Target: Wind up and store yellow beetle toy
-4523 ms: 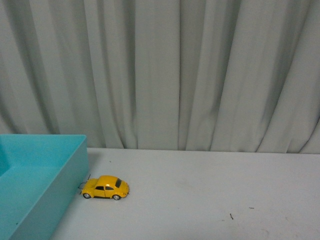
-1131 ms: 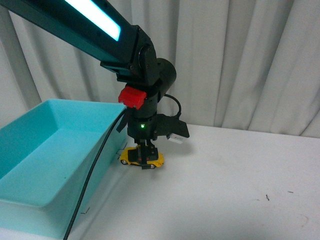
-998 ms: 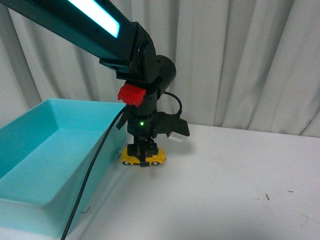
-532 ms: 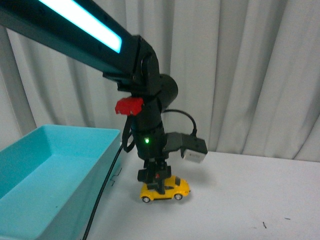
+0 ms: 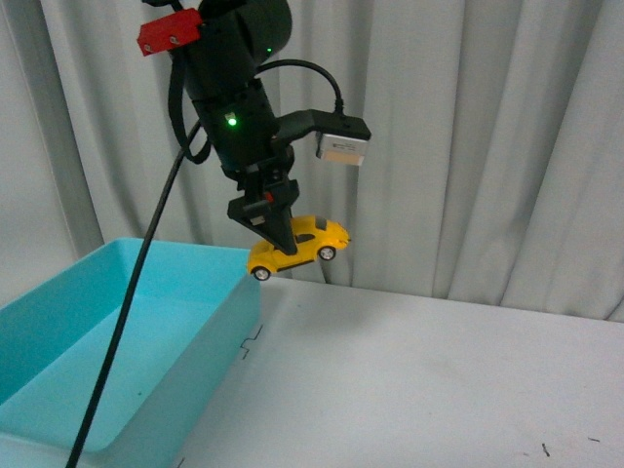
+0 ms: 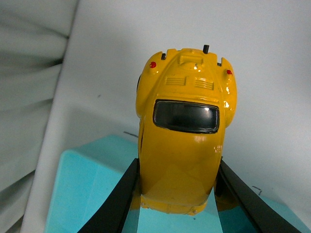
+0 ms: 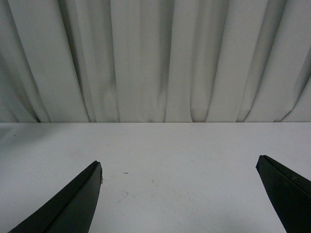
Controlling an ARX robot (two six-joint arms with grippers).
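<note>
The yellow beetle toy (image 5: 297,246) hangs tilted in the air, well above the table, just beyond the turquoise bin's far right corner. My left gripper (image 5: 276,230) is shut on it from above. In the left wrist view the yellow beetle toy (image 6: 184,131) fills the middle, its dark window and two red lights showing, with a black finger (image 6: 116,204) pressed against each flank. My right gripper (image 7: 179,194) stands open over bare white table, nothing between its fingers; it does not show in the front view.
A turquoise bin (image 5: 68,390) with nothing in it fills the lower left, its corner (image 6: 82,194) under the held car in the left wrist view. The white table (image 5: 439,390) stretches right. A pale curtain (image 5: 468,146) hangs behind. A black cable (image 5: 127,322) droops over the bin.
My left gripper has lifted the yellow beetle toy from the table beside the bin high into the air, and the car now tilts nose down. The front camera's view has shifted too.
</note>
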